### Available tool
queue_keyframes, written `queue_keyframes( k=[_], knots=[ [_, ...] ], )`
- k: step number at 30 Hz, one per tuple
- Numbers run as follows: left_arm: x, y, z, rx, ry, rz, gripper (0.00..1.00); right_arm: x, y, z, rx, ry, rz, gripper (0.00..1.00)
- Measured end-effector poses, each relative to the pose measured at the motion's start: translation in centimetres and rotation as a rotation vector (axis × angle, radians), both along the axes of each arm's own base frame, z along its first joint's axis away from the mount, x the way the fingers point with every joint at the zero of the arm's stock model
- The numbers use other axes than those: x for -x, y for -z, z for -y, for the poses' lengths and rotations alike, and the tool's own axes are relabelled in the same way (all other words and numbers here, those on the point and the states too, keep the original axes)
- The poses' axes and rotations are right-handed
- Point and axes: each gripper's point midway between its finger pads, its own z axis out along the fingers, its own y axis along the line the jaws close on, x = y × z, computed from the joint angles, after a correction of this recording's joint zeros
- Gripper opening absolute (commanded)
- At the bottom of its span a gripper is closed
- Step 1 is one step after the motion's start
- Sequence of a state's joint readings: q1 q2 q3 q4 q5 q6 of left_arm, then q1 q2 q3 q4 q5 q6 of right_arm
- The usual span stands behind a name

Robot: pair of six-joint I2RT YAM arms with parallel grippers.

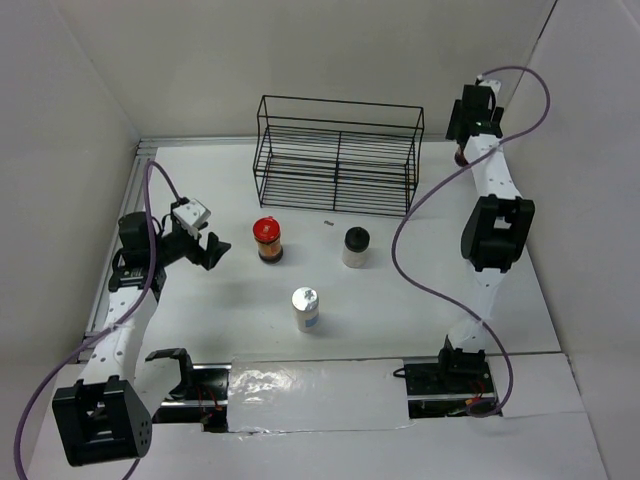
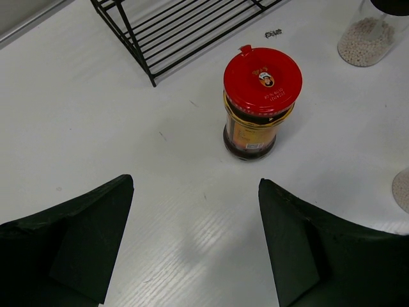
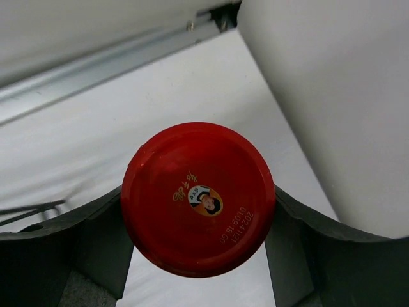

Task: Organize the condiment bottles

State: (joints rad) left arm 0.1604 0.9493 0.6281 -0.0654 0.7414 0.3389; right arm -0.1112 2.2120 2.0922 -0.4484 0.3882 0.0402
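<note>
Fingers (image 3: 77, 246) of R gripper (image 3: 198, 214) hug one red-lid jar (image 3: 198, 204) — prob. gripped for racking; L gripper (image 2: 195, 192) gapes empty, 2nd jar (image 2: 259, 102) at 12 o'clock.

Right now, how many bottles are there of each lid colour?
Dark brown glass jars with round red lids: 2, one gripped by the right claw
White bottle with black cap: 1
White blue-labelled bottle with silver cap: 1
Total: 4

Top cam: high behind arm bases, whole table (image 1: 230, 185). L wrist: close, angled down, shares rack (image 2: 179, 32) corner w/ top. R wrist: close, face-on to red lid (image 3: 198, 208).
</note>
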Motion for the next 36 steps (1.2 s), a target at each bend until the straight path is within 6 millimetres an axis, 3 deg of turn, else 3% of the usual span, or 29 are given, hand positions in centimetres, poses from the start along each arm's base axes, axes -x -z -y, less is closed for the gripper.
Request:
queue_keyframes(
  k=[2, 5, 9, 11, 13, 15, 18, 22, 27, 36],
  knots=[
    [0.1, -0.4, 0.0, -0.002, -0.004, 0.013, 0.92, 1.2, -4.3, -1.1, 0.022, -0.005, 0.061, 0.22],
    [0.3, -0.6, 0.0, -0.002, -0.006, 0.029, 0.91, 3.9, -12.8, -3.8, 0.081, -0.031, 0.201, 0.22],
    [0.6, -1.1, 0.1, 0.003, -0.004, 0.043, 0.91, 8.3, -23.4, -10.4, 0.126, -0.138, 0.416, 0.22],
    [0.8, -1.4, 0.3, 0.013, 0.001, 0.047, 0.91, 10.1, -26.2, -14.1, 0.111, -0.233, 0.487, 0.21],
    [0.9, -1.7, 0.5, 0.019, 0.009, 0.054, 0.91, 11.4, -27.7, -17.4, 0.081, -0.333, 0.531, 0.19],
    [1.1, -1.9, 0.6, 0.021, 0.014, 0.059, 0.91, 11.9, -27.5, -19.8, 0.047, -0.421, 0.533, 0.19],
    [1.3, -1.9, 0.7, 0.023, 0.018, 0.057, 0.91, 11.4, -24.9, -21.0, 0.017, -0.477, 0.479, 0.19],
    [1.5, -1.9, 0.8, 0.026, 0.020, 0.050, 0.91, 9.6, -18.5, -22.3, -0.015, -0.535, 0.320, 0.19],
    [1.8, -1.6, 0.9, 0.030, 0.024, 0.035, 0.91, 7.5, -12.1, -24.3, -0.061, -0.596, 0.179, 0.16],
    [2.0, -1.8, 0.9, 0.029, 0.024, 0.040, 0.91, 7.1, -6.6, -24.5, -0.075, -0.593, 0.093, 0.17]
  ],
)
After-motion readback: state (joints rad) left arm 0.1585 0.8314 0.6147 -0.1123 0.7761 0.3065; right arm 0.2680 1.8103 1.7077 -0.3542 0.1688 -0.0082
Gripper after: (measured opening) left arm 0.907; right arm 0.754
